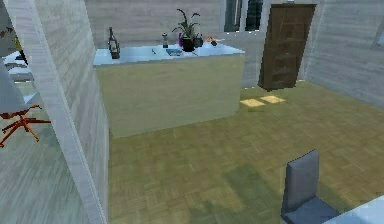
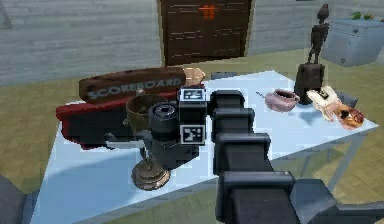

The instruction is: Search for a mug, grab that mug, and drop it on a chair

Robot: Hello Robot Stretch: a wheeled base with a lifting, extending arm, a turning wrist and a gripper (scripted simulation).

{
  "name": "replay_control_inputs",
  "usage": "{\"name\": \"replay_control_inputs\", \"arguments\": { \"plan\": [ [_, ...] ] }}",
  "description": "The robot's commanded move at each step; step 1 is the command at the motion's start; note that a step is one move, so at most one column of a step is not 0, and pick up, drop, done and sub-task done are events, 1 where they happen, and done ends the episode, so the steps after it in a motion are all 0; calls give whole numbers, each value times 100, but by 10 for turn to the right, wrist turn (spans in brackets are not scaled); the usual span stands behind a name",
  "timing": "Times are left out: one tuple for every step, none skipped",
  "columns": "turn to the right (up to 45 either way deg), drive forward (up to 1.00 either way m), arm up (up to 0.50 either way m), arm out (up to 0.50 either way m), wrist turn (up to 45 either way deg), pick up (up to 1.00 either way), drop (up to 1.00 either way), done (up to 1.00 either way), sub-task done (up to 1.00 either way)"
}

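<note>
My arm reaches out over a pale blue table in the arm side view. The gripper sits left of the two white marker squares, above a brown round-footed thing and in front of a dark bowl. I cannot tell whether it holds anything. A small pink cup-shaped thing, possibly the mug, stands on the table's far right part, apart from the gripper. A grey chair stands at the forward view's bottom right.
Also on the table are a long brown board, a red and black box, a dark statue and a plate of food. A wooden door lies beyond. The forward view has a counter with a plant, and a partition wall close at the left.
</note>
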Motion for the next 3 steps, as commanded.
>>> {"name": "replay_control_inputs", "arguments": {
  "plan": [
    [0, 0, -46, 0, 0, 0, 0, 0, 0],
    [0, 0, -50, 0, 0, 0, 0, 0, 0],
    [0, 0, 0, 0, 0, 0, 100, 0, 0]
  ]
}}
